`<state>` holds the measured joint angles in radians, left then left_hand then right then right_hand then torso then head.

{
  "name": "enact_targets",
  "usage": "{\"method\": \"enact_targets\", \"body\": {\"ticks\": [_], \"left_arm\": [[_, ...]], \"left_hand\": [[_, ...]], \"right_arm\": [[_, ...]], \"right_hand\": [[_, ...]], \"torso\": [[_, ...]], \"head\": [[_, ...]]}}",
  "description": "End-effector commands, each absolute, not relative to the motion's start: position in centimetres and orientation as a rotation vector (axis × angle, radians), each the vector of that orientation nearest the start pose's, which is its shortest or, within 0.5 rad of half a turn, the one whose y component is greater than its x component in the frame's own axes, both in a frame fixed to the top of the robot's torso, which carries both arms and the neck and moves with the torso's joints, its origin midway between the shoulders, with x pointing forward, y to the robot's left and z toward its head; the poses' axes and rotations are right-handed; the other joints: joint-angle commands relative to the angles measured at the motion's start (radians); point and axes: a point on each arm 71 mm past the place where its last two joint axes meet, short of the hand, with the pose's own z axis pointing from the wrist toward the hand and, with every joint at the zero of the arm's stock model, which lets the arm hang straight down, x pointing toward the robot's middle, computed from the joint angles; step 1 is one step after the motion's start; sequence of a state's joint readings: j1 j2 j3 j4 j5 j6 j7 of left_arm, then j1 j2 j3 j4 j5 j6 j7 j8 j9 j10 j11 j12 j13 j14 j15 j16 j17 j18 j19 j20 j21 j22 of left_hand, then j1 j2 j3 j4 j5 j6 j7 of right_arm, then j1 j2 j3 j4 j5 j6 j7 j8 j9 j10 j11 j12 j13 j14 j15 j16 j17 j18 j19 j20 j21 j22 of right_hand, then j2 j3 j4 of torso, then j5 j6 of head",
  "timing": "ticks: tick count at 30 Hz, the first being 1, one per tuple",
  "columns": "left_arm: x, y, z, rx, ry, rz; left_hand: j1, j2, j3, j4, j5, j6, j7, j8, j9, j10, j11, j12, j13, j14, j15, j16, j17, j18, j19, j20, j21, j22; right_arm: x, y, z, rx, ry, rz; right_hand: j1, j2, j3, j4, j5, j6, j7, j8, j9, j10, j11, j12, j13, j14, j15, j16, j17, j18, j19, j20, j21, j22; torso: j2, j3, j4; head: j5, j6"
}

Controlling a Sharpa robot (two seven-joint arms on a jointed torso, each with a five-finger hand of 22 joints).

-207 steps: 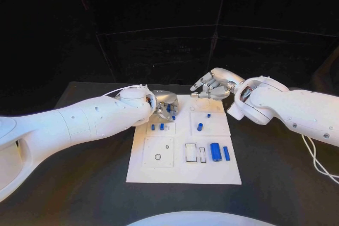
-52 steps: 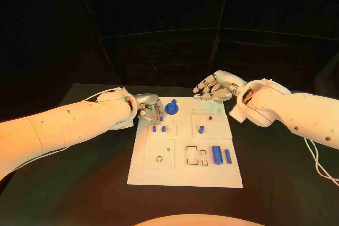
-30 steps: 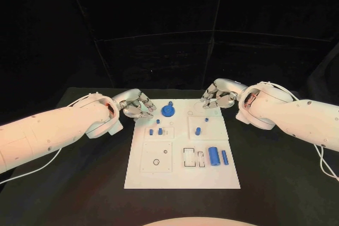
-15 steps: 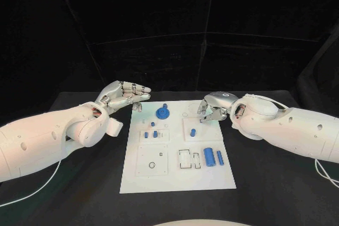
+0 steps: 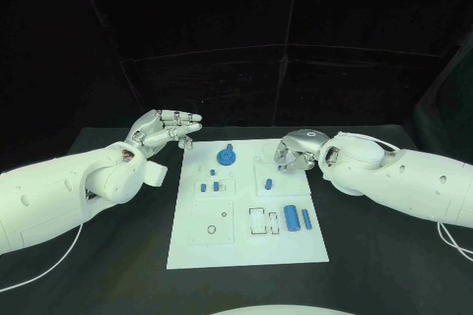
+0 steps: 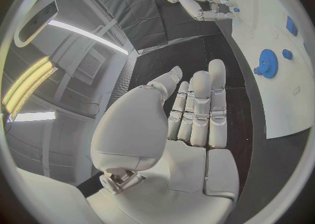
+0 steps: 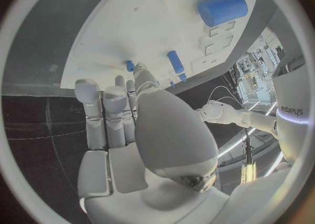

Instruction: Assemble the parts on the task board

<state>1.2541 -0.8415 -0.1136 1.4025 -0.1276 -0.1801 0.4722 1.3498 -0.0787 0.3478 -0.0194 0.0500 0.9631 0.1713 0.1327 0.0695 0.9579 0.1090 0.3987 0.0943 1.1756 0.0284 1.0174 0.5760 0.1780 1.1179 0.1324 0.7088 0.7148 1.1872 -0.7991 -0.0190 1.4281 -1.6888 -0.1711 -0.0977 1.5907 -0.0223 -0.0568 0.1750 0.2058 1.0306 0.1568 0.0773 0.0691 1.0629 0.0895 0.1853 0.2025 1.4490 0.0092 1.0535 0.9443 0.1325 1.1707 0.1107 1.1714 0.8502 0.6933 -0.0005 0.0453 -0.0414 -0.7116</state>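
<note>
The board (image 5: 247, 247) looks like smooth, matt white plastic. The gear (image 5: 227, 155), cylinder (image 5: 291, 215) and bar (image 5: 307, 219) on it are blue plastic with a dull sheen. The counter (image 5: 384, 253) is a matt black surface, faintly cloth-like. Both arms wear glossy white plastic shells. The left hand (image 5: 163, 129) and right hand (image 5: 292, 153) look like satin silver metal, their fingers (image 6: 197, 108) smooth and lightly reflective.

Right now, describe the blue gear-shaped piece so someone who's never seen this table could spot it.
Find the white task board in the middle of the black table. At its far end, near the left corner, sits the gear. It is the only round, toothed blue part; the other blue parts are plain pegs and cylinders.
</note>
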Motion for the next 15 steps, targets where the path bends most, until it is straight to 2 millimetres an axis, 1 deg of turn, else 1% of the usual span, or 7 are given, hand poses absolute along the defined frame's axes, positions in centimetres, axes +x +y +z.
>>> {"method": "enact_targets", "body": {"ticks": [1, 5, 9, 15], "left_arm": [[50.8, 23.81, -17.51, -0.902, 1.407, -1.566], [50.8, 23.87, -17.52, -0.903, 1.407, -1.562], [50.81, 23.96, -17.53, -0.905, 1.406, -1.558], [50.82, 24.09, -17.56, -0.908, 1.408, -1.553]], "left_hand": [[-0.006, 0.003, -0.003, 0.003, 0.0, 0.008, 0.0, 0.006, -0.001, 0.004, 0.0, 0.006, 0.001, -0.005, -0.001, -0.004, -0.001, 0.006, -0.007, -0.003, -0.007, -0.001], [-0.005, 0.004, -0.003, 0.003, 0.0, 0.006, 0.001, 0.004, -0.002, 0.001, 0.0, 0.007, 0.001, -0.006, -0.001, -0.005, -0.004, 0.006, -0.007, -0.003, -0.01, -0.004], [-0.005, 0.004, -0.003, 0.003, 0.0, 0.005, 0.002, 0.004, -0.002, 0.0, 0.001, 0.007, 0.001, -0.006, -0.001, -0.006, -0.005, 0.006, -0.007, -0.003, -0.011, -0.004], [-0.004, 0.005, -0.003, 0.002, 0.0, 0.004, 0.002, 0.004, -0.002, -0.001, 0.001, 0.008, 0.0, -0.007, -0.001, -0.007, -0.006, 0.006, -0.007, -0.003, -0.012, -0.006]], "right_arm": [[50.09, -20.08, -19.82, -0.419, 1.741, 0.453], [50.13, -20.0, -20.05, -0.42, 1.753, 0.45], [50.11, -19.8, -20.3, -0.426, 1.77, 0.448], [50.07, -19.59, -20.66, -0.437, 1.795, 0.444]], "right_hand": [[0.006, 0.005, 0.012, -0.002, -0.007, 0.005, 0.002, -0.006, 0.0, 0.008, 0.004, -0.005, -0.011, 0.014, -0.001, 0.031, 0.033, 0.005, 0.012, -0.001, 0.009, 0.007], [0.025, 0.014, 0.038, -0.009, -0.031, 0.012, 0.002, -0.007, 0.001, 0.02, 0.003, -0.01, -0.033, 0.022, -0.002, 0.054, 0.056, 0.001, 0.026, -0.002, 0.025, 0.033], [0.045, 0.023, 0.075, -0.019, -0.055, 0.027, -0.001, -0.005, 0.002, 0.043, -0.001, -0.013, -0.053, 0.031, -0.005, 0.079, 0.081, -0.007, 0.05, -0.005, 0.053, 0.077], [0.051, 0.02, 0.112, -0.025, -0.064, 0.043, -0.005, -0.004, 0.002, 0.065, -0.005, -0.018, -0.071, 0.033, -0.008, 0.09, 0.09, -0.012, 0.064, -0.007, 0.073, 0.106]], "torso": [[0.0, -0.0008, 0.0015], [0.001, -0.0009, 0.0012], [0.001, -0.0001, -0.0001], [0.0, -0.0004, -0.0004]], "head": [[-0.001, -0.002], [-0.001, -0.004], [0.001, -0.006], [-0.001, -0.009]]}}
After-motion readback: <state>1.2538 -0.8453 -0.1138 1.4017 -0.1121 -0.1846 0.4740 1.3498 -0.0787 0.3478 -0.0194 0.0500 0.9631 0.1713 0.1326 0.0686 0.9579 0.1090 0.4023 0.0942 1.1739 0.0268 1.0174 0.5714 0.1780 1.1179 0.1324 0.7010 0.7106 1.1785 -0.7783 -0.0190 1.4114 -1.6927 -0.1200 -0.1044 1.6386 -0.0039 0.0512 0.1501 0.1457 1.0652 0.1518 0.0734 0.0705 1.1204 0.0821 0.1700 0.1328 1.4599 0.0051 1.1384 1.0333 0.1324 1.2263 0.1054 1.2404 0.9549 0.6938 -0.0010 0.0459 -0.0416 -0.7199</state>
